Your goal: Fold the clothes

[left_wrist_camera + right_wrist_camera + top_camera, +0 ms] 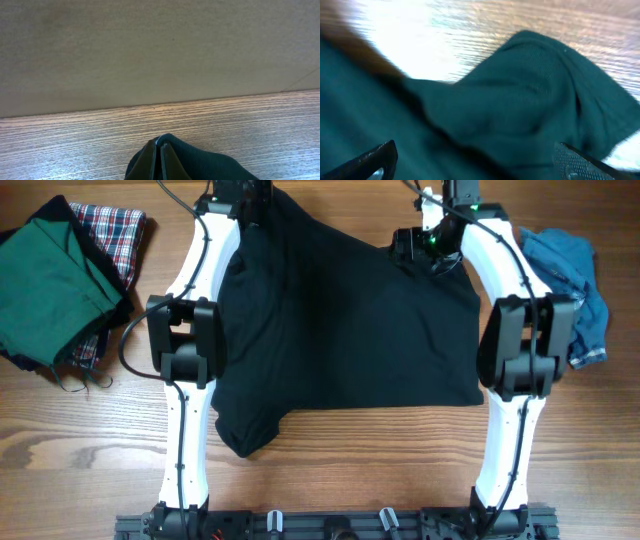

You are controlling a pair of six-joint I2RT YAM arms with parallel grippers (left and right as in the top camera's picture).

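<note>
Item: black shirt (340, 320), spread on the table (330, 480) between my arms, longer left to right. Left gripper (160, 150): pinched tight on its far edge. Right gripper (477, 159): wide apart, empty, far right corner directly beneath.

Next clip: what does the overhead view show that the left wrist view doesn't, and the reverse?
Overhead only: the whole black shirt spread out, a blue garment at its right, and a green garment and a plaid garment at its left. Left wrist only: the left gripper pinched shut on an edge of the shirt, with a plain wall beyond. Both: the shirt and the wooden table.
</note>
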